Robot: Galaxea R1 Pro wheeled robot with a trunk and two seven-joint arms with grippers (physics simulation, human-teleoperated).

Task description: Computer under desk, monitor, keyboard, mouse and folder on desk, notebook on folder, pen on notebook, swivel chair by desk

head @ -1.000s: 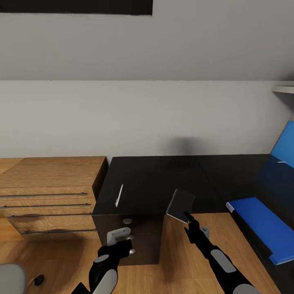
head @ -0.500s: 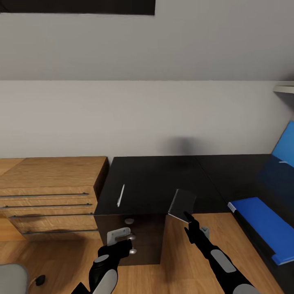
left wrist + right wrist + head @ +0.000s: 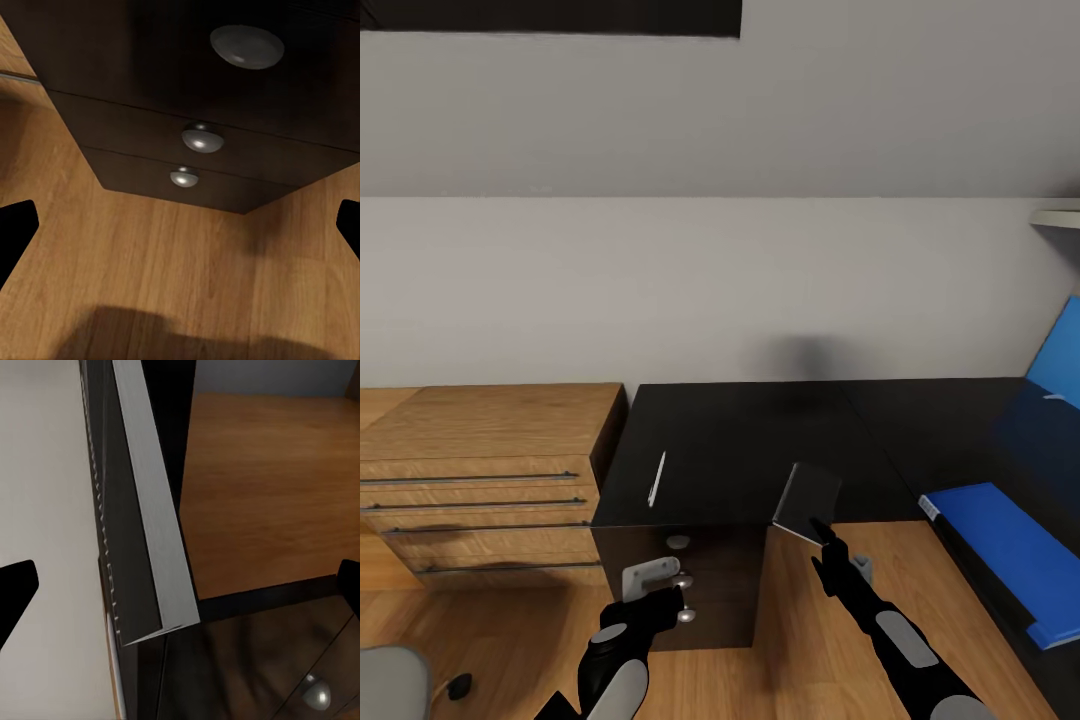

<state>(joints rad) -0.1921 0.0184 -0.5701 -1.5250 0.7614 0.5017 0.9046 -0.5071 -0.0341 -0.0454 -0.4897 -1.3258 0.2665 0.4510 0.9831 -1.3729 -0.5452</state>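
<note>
Thin white pen [image 3: 654, 479]: centre-left, on the glossy black desk [image 3: 740, 440].
Flat bright blue folder [image 3: 1000, 555]: lower right, on the desk.
Light wooden drawer chest [image 3: 480, 480]: left, just beside the desk.

black arms [image 3: 890, 630] (grey panels), grey wrist bracket [image 3: 645, 577]

The folder [image 3: 1000, 560] runs off the head view's right edge. The swivel chair [image 3: 385, 682] shows as a grey corner at the bottom left. The small dark thing [image 3: 457, 686] beside it is possibly a castor.
</note>
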